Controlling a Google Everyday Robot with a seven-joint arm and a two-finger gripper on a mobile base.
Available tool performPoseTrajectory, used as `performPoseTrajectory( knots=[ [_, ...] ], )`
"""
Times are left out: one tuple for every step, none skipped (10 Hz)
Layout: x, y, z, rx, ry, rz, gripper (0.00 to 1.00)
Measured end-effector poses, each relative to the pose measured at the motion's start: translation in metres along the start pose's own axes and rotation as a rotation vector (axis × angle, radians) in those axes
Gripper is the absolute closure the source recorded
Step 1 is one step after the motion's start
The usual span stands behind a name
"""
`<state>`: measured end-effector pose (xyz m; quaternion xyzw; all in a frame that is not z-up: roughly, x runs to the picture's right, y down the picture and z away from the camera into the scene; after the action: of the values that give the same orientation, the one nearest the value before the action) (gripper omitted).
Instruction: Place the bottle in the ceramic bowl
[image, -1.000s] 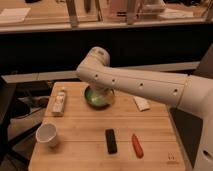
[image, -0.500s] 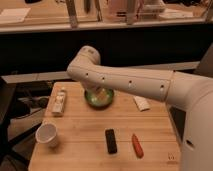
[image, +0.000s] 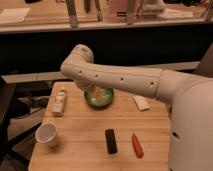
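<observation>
Awaiting grasp: whitish-beige capped bottle (image: 59, 102), 9 o'clock of round green ceramic bowl (image: 106, 100) | end effector (image: 94, 92) at bowl, spread, empty

A light wooden plank counter (image: 80, 152) fills the lower middle under warm, even light. Behind the counter runs a pale ledge (image: 30, 76), and above that a wide dark panel (image: 40, 50). Farther behind the counter, at the top, lies a long pale tabletop (image: 45, 20) with upright posts (image: 73, 12) and a sheet of paper (image: 12, 15). Left of the counter are a dark piece of furniture (image: 6, 115) and grey floor (image: 22, 132).
</observation>
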<state>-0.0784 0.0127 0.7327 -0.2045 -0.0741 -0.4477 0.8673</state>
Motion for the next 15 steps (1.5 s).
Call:
performPoseTrajectory(
  knots=[
    [-0.001, -0.004, 0.002, -0.002, -0.002, -0.016, 0.20],
    [0.000, -0.005, 0.003, -0.004, -0.005, -0.030, 0.20],
    [0.000, -0.010, 0.005, -0.005, -0.009, -0.047, 0.20],
    [-0.002, -0.015, 0.006, -0.002, -0.012, -0.061, 0.20],
    [-0.007, -0.022, 0.008, 0.001, -0.016, -0.078, 0.20],
    [-0.011, -0.030, 0.009, 0.005, -0.019, -0.096, 0.20],
    [-0.011, -0.032, 0.011, 0.004, -0.022, -0.109, 0.20],
    [-0.009, -0.032, 0.013, 0.002, -0.024, -0.119, 0.20],
    [-0.010, -0.034, 0.014, 0.002, -0.026, -0.131, 0.20],
    [-0.011, -0.039, 0.016, 0.004, -0.028, -0.143, 0.20],
    [-0.012, -0.045, 0.018, 0.007, -0.030, -0.151, 0.20],
    [-0.015, -0.054, 0.020, 0.012, -0.034, -0.163, 0.20],
    [-0.017, -0.061, 0.023, 0.017, -0.037, -0.183, 0.20],
    [-0.015, -0.061, 0.025, 0.015, -0.039, -0.193, 0.20],
    [-0.013, -0.060, 0.027, 0.013, -0.039, -0.196, 0.20]
  ],
)
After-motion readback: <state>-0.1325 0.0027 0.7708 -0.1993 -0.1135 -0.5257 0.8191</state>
